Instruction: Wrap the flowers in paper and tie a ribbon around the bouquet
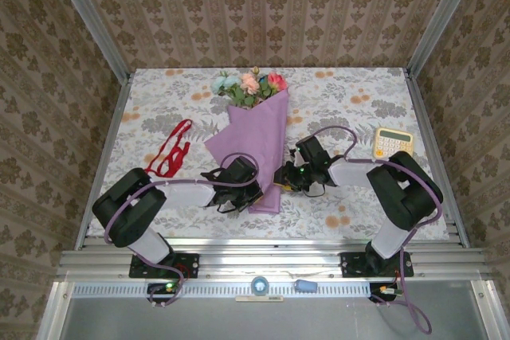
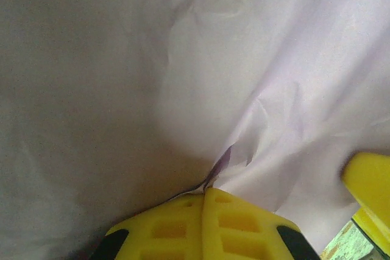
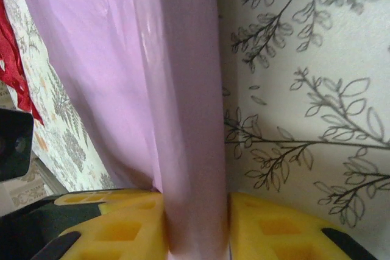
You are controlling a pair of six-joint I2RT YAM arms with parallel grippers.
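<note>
Ribbon (image 1: 171, 149), bright red, lies in a loose heap on the left part of the table (image 1: 159, 101), near the left arm but not touching it. Right of it, near the table's middle, lies the bouquet (image 1: 261, 137): a long lilac cone of paper (image 2: 183, 59) with its wide mouth toward the far edge and its narrow end toward the arms. Inside the cone sit the flowers (image 1: 249, 84), their pink, pale blue-white and red heads and green leaves sticking out of the mouth; the wrap hides the stems. A loose flap of the sheet juts out from the cone's left side. The left gripper (image 2: 205, 194) is at the cone's lower left. In its wrist view the two yellow fingers are pressed together, with a fold of paper nipped in the seam between them. The right gripper (image 3: 196, 223) is at the narrow end from the other side. In its wrist view the yellow fingers are closing on either side of the rolled paper, which runs up between them, and a bit of the red ribbon shows at the left edge beyond the roll. Farther right, a yellow calculator (image 1: 393, 142) rests near the table's right edge, just beyond the right arm's elbow
</note>
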